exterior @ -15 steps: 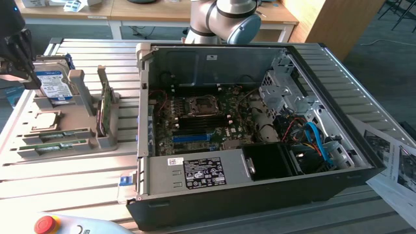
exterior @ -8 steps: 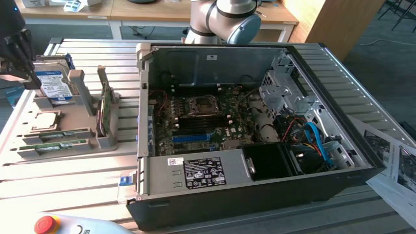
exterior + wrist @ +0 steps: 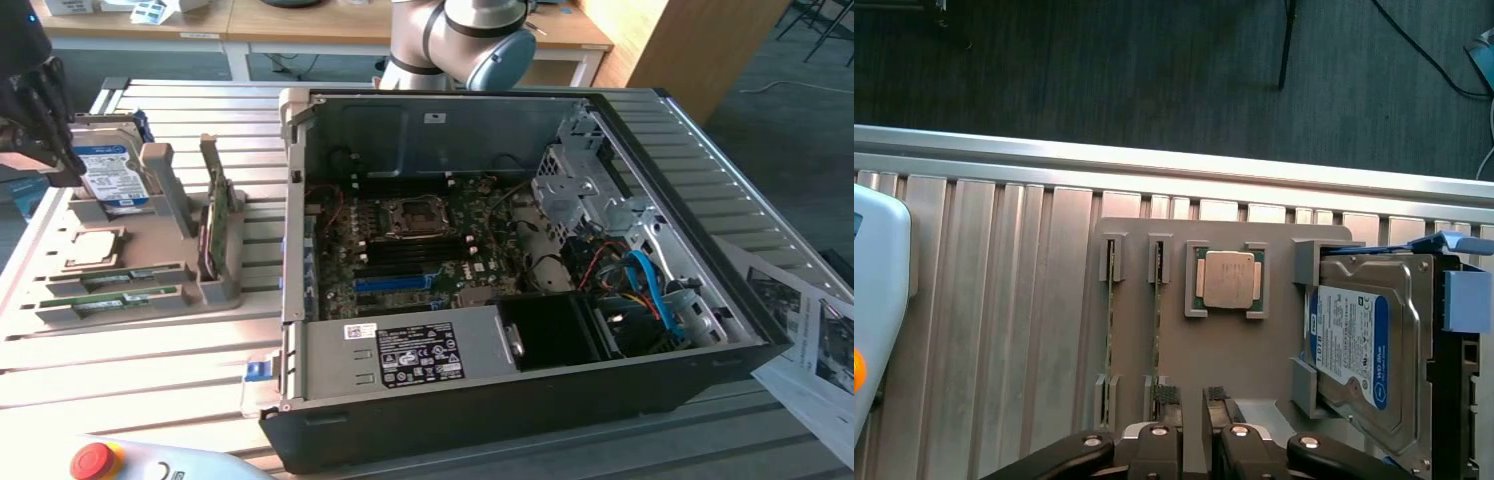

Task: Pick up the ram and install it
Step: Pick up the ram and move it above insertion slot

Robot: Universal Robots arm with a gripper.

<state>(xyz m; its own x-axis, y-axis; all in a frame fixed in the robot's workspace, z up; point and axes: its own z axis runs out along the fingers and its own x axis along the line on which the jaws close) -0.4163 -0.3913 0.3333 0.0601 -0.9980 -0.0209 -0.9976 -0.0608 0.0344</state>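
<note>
You have a crowded slatted bench (image 3: 147, 370). The open computer case (image 3: 534, 400) takes up most of it, and the motherboard (image 3: 400, 240) sits deep behind tall metal walls. A stick carried in at a tilt could clip the rim or the loose cables.

Toward the exterior view's left, the grey parts tray (image 3: 1274, 350) packs everything close together. The hard drive (image 3: 1364, 340) stands in its cradle, and a broader green card (image 3: 214, 225) stands on edge. Take care not to go for that card by mistake.

The CPU (image 3: 1227, 280) lies face up just beside the slots, so a stray finger could scrape it.

The ram (image 3: 1157, 330) stands on edge in its tray slot, untouched, with a second stick (image 3: 1112, 330) just beside it. A descent that drifts sideways could straddle both sticks or land on the thin top edge.

The gripper (image 3: 1191, 440) hangs over the tray's near end with its jaws slightly apart and nothing between them. That gap looks narrow, so your alignment has to be true.
</note>
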